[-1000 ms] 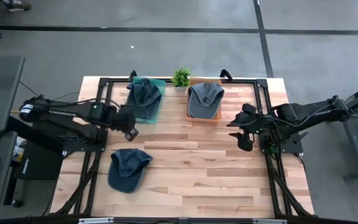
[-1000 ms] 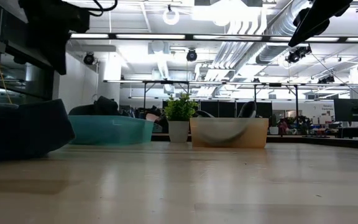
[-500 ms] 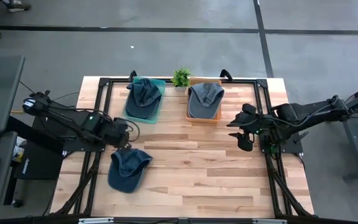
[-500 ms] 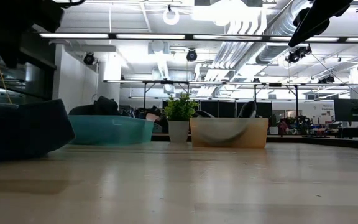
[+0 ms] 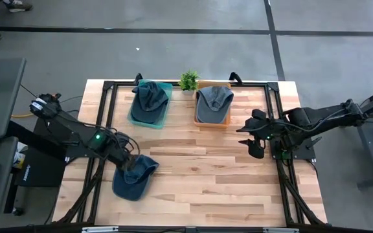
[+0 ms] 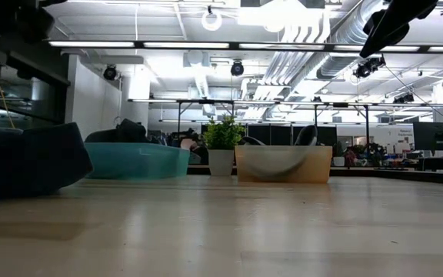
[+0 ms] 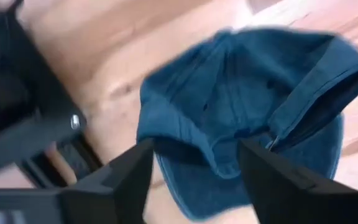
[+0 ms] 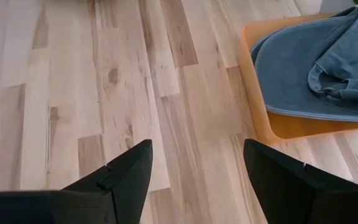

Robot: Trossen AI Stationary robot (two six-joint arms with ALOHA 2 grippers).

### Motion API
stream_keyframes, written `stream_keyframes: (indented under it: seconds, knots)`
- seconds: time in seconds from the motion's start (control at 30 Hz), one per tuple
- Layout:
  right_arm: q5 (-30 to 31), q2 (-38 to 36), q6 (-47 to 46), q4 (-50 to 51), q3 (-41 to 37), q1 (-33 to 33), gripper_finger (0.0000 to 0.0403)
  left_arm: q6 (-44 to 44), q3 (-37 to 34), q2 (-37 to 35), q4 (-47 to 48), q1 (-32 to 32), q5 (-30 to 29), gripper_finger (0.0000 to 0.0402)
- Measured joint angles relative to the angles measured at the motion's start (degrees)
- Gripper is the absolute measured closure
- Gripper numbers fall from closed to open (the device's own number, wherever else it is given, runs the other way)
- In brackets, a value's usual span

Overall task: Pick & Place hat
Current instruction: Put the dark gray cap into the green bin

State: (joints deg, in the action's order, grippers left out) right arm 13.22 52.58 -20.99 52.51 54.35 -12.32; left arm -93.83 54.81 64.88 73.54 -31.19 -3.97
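Note:
A dark blue hat (image 5: 135, 178) lies on the wooden table near its front left, also in the left wrist view (image 7: 247, 87) and at the left of the low view (image 6: 21, 161). My left gripper (image 5: 131, 163) hangs open just above the hat's far part, its fingers (image 7: 135, 174) apart with the cloth showing between them. My right gripper (image 5: 254, 141) waits open above the table's right side, nothing between its fingers (image 8: 129, 174).
A teal tray (image 5: 162, 115) holding a blue hat stands at the far left. An orange tray (image 5: 212, 123) holding a grey hat (image 8: 316, 68) stands far centre, with a small potted plant (image 5: 188, 81) between them. Black frame rails (image 5: 109, 110) run along the table's sides.
My left gripper has travelled from beside the teal tray toward the table's near edge and down. It now hangs over the blue hat on the table. The hat has not moved.

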Motion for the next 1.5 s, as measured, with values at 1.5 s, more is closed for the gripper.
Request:
stream_keyframes:
  seconds: [1.5]
  knots:
    - [-4.4, -0.2, -1.5, -15.8, -16.7, 0.0, 0.0155, -45.5, -12.5, 15.3, -15.5, -12.7, -0.4, 0.0127]
